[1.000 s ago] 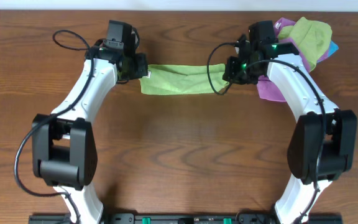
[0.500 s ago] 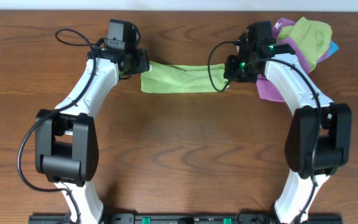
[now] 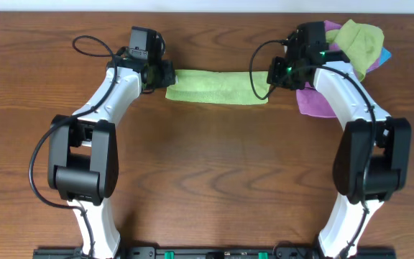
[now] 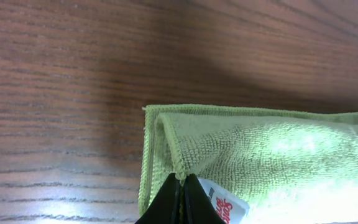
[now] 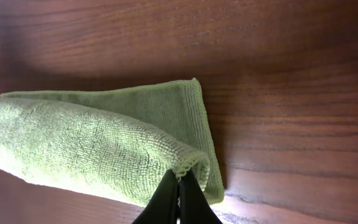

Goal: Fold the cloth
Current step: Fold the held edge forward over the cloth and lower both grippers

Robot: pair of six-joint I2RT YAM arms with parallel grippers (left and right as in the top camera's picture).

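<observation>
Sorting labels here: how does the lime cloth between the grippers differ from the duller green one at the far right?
The lime cloth lies drawn out as a long folded band; the duller green cloth is bunched in a heap. The left gripper and right gripper pinch the lime cloth's ends; neither holds the duller green cloth. The lime cloth is brighter. Both are green.

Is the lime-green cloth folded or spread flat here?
Folded. The lime yellow-green terry cloth lies as a narrow strip, and both wrist views show two stacked layers at its ends.
</observation>
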